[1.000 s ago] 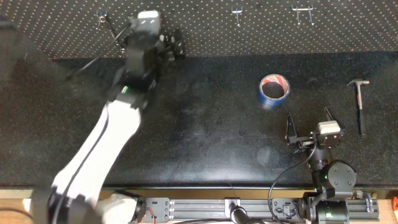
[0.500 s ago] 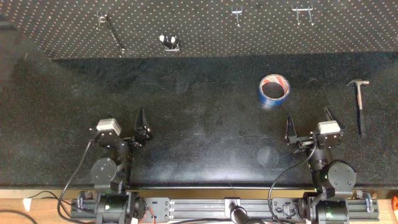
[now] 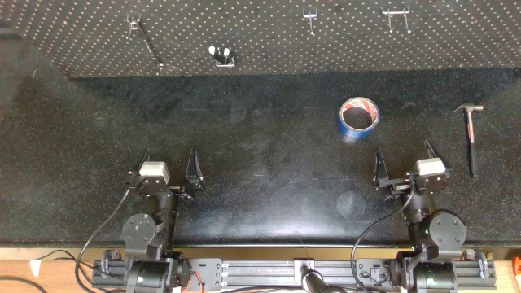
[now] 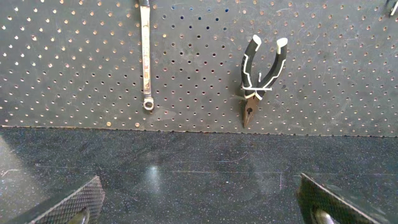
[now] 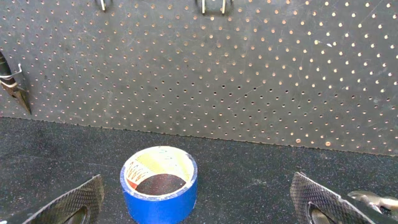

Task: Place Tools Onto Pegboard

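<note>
Honestly, there's no text, number or label here you can actually read. Closest thing is some reddish print on the pale inner lining of the blue tape roll point(image 5: 159, 204), but it's way too small to make out.

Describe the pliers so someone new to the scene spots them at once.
Start at the pegboard behind the black table. The pliers hang on it nose down, right of the long wrench. Only they have black handles edged in white.
</note>
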{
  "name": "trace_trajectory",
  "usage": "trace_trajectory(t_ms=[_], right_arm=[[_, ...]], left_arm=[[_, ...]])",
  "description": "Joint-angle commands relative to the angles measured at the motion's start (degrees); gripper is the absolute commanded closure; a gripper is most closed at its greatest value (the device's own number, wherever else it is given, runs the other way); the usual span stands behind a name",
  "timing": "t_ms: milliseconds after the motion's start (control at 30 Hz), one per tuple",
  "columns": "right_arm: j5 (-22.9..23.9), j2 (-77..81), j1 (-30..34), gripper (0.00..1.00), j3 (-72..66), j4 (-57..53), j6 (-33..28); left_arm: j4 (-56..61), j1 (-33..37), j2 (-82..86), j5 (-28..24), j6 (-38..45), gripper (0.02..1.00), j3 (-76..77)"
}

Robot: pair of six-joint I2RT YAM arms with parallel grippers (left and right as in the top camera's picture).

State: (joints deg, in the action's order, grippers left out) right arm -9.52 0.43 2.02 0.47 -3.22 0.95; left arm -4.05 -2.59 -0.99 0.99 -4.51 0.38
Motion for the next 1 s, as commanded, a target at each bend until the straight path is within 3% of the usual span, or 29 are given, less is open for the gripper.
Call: trace_trajectory(t_ms=[33,67,200,267,367,567,667,800,833,900,933,967,1000], right_arm=[[-0.09,-0.37,-0.35,0.023,-0.24,-0.17,-0.63],[1.33,-0.37,-0.35,0.025,-0.24,-0.37,-1.01],[1.90,2.62,-0.46,0.025,1.09,-0.04,18.73],[-1.64,15.34,-1.05,0.025,3.91,3.98,25.81],[-5.11,39.89,-3.50,0.025,15.50,4.96,25.77],[-3.63,79.76,-13.35,0.025,45.42,-7.28,13.29],[0.31,88.48,-14.71,0.025,52.65,-14.21,12.70],[2.32,93.96,-15.78,0.012,55.34,-14.53,10.73],[3.21,94.90,-16.11,0.277,55.34,-14.62,10.71],[3.63,96.26,-16.15,0.636,55.34,-15.39,10.69],[4.04,97.18,-16.17,0.724,55.34,-16.52,10.71],[4.04,98.84,-16.15,0.917,55.34,-18.58,10.71],[4.46,99.38,-16.17,0.921,55.34,-19.28,10.69]], left_arm=[[-0.50,-0.28,0.79,-0.39,0.72,0.023,-0.07],[-0.50,-0.28,0.79,-0.39,0.72,0.023,-0.07],[-0.50,-0.28,0.79,-0.39,0.72,0.023,-0.07],[-0.50,-0.28,0.79,-0.39,0.72,0.023,-0.07],[-0.50,-0.28,0.79,-0.39,0.72,0.023,-0.07],[-0.50,-0.28,0.79,-0.39,0.72,0.023,-0.07],[-0.50,-0.28,0.79,-0.39,0.72,0.023,-0.07],[-0.50,-0.28,0.79,-0.39,0.72,0.023,-0.07],[-0.50,-0.28,0.79,-0.39,0.72,0.023,-0.07],[-0.50,-0.28,0.79,-0.39,0.72,0.023,-0.07],[-0.50,-0.28,0.79,-0.39,0.72,0.023,-0.07],[-0.50,-0.28,0.79,-0.39,0.72,0.023,-0.07],[-0.50,-0.28,0.79,-0.39,0.72,0.023,-0.07]])
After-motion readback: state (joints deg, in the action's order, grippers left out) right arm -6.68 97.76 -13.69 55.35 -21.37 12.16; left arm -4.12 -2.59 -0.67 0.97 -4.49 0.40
